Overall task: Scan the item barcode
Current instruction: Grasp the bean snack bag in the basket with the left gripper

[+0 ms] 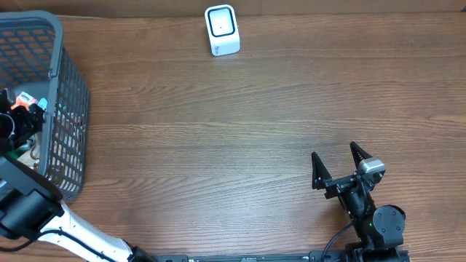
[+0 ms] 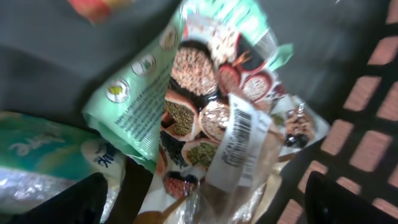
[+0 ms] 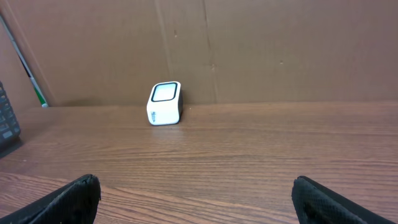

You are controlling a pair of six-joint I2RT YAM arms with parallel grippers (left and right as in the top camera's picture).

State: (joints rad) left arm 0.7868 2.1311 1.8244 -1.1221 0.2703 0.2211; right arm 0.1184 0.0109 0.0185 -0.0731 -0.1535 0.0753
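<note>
your left gripper is down inside the grey basket at the left edge of the table. its jaws are spread wide over a green grain pouch whose white barcode label faces up. through the blur it seems not to touch the pouch. your right gripper hangs wide open over bare wood, well apart from the white scanner at the far edge.
</note>
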